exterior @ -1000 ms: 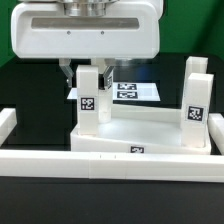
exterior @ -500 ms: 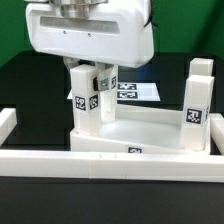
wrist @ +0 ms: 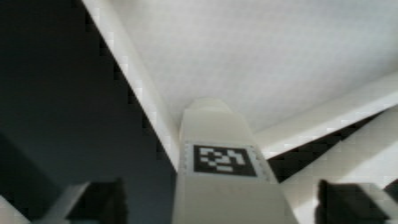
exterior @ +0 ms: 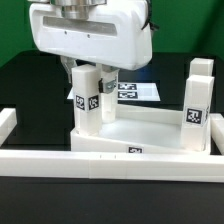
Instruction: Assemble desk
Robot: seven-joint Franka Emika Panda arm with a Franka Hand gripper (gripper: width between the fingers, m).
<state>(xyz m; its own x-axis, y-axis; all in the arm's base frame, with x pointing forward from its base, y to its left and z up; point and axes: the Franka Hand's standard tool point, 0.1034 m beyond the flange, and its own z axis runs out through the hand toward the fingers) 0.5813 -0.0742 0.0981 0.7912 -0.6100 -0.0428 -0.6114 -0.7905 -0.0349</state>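
The desk panel (exterior: 150, 133), white with a raised rim, lies flat behind the front bar. One white leg (exterior: 86, 100) with a square tag stands upright in its corner on the exterior view's left. My gripper (exterior: 90, 84) hangs straight over that leg, its jaws open on either side of it. In the wrist view the leg (wrist: 222, 140) rises between the dark fingers (wrist: 98, 200) with a gap on each side, and the panel (wrist: 231, 50) lies beyond. A second tagged leg (exterior: 195, 105) stands at the panel's corner on the exterior view's right.
A long low white border bar (exterior: 100, 165) runs across the front, with raised ends at both sides. The marker board (exterior: 138, 92) lies flat behind the panel. The table around is black.
The gripper's jaws spread and let go of the leg, which stays upright in its corner.
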